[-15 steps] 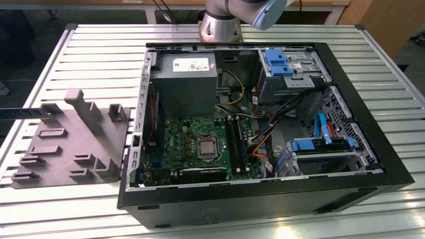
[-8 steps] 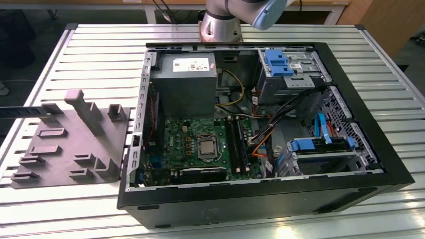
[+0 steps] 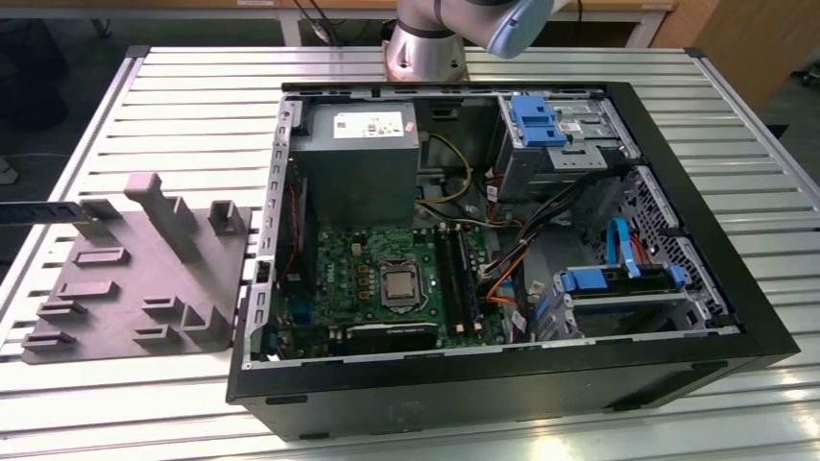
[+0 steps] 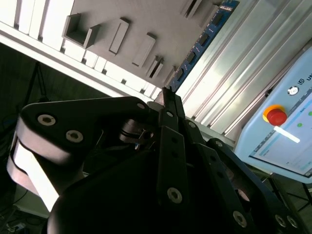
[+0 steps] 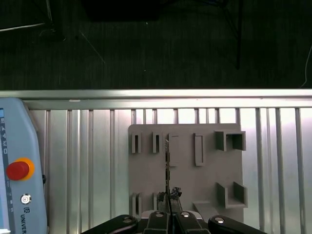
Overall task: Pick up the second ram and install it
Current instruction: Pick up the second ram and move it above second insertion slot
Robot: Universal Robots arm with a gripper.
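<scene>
Our claw (image 5: pixel 168 199) is clamped tight on one end of the second ram (image 5: pixel 167 163). The stick sits edge-on over the gray holder block (image 5: pixel 195 187), near the table (image 3: pixel 192 86) edge on the exterior view's left. It's well apart from the open PC case (image 3: pixel 513 389).
</scene>
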